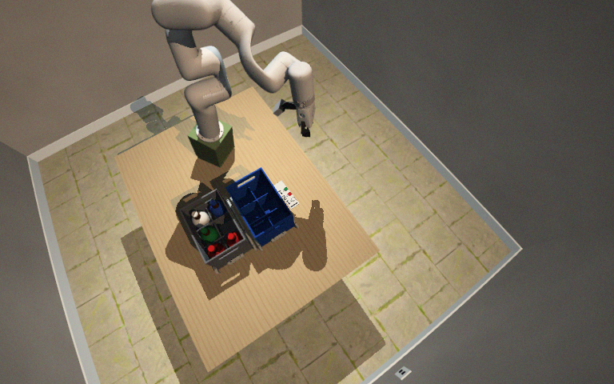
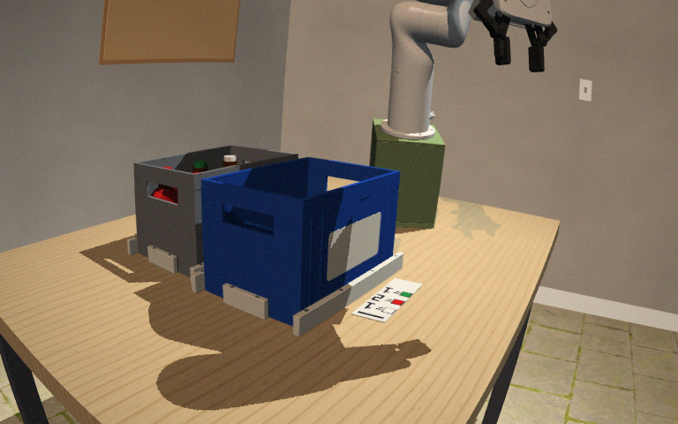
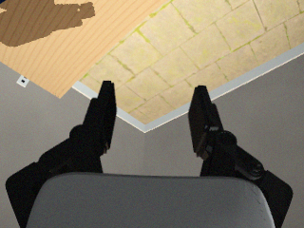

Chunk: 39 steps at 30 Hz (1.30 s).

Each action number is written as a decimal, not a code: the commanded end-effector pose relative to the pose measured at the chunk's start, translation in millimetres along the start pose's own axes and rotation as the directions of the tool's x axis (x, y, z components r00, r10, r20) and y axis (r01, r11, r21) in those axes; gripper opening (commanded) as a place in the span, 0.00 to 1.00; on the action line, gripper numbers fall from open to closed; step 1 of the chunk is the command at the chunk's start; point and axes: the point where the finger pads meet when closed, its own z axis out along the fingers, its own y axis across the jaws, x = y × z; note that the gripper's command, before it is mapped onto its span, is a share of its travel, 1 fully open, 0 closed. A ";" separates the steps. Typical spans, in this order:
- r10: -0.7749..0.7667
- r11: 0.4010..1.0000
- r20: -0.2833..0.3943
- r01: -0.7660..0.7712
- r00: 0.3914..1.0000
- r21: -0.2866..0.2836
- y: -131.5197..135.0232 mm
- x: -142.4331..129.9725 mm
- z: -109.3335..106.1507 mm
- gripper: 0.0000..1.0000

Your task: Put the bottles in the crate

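My gripper is partly open and empty, high beyond the table's edge, away from both crates. The grey crate holds a white bottle, a blue bottle, a green bottle and two red bottles, all upright. The blue crate beside it is level, and its compartments look empty. The pick list, read from its black bar, shows white 1, red 2, green 1. Bottle bodies are mostly hidden in the exterior view.
Low pale rails stand around the crates on the wooden table. The arm's green base block stands behind the crates. The arm's shadow falls across the table.
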 end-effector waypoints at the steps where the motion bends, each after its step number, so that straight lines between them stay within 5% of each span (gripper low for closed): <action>1: 0.001 1.000 -0.009 -0.001 1.000 0.000 17.1 6.7 0.8 0.65; 4: 0.026 1.000 -0.083 -0.026 0.996 0.009 29.7 14.8 2.7 0.65; 29: 0.027 1.000 -0.083 -0.026 0.996 0.008 44.5 24.3 4.9 0.65; 39: 0.352 0.936 -0.076 -0.350 0.933 0.035 17.7 17.3 46.6 0.65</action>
